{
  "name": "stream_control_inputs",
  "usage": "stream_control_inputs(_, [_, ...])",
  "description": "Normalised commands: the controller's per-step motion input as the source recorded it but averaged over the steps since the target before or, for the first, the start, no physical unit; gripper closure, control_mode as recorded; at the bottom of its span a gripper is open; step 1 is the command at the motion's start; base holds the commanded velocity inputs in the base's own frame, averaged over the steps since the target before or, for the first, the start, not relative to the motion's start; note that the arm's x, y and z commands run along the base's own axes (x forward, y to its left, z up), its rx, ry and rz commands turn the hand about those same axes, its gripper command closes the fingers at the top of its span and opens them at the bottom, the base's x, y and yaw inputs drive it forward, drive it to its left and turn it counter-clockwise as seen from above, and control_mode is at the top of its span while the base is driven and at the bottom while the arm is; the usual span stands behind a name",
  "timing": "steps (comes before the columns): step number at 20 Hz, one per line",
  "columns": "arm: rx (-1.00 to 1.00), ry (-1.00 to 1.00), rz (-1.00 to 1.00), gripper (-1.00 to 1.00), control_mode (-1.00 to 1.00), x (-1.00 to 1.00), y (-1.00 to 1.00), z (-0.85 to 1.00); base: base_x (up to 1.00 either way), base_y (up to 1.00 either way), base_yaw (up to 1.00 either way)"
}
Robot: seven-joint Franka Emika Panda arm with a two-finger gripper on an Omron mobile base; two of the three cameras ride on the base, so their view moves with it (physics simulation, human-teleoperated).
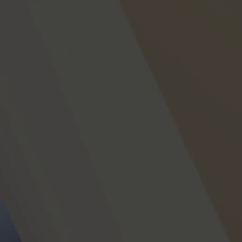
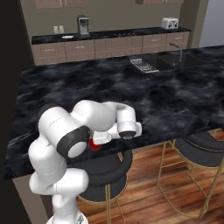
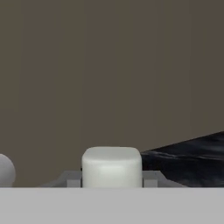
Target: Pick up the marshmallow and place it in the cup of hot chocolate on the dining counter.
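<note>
Marshmallow (image 3: 111, 167) pinched in end effector (image 3: 111, 181), dark marble counter (image 3: 192, 159) just beyond, stools (image 2: 199, 151) alongside

White rounded arm (image 2: 65, 144), dark joint rings.

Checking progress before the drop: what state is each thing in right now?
marshmallow: held between the fingers, upright, off the counter.
gripper: shut on the marshmallow.
dining counter: dark marble, with the arm folded low over its near edge.
bar stool: upright, tucked at the counter.
</note>
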Motion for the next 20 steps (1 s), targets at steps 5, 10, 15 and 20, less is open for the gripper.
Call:
stream_control_inputs(5, [0.0,0.01,0.0,1.0,-1.0,0.06,-0.05,-0.14,0.0,0.0,0.0])
stream_control_inputs(10, [0.0,0.0,0.0,1.0,-1.0,0.05,-0.01,0.0,0.0,0.0,0.0])
stream_control_inputs(15, [0.0,0.0,-0.05,1.0,-1.0,0.21,0.0,0.0,0.0,0.0,0.0])
stream_control_inputs(20, [0.0,0.0,-0.09,1.0,-1.0,0.31,0.0,0.0,0.0,0.0,0.0])
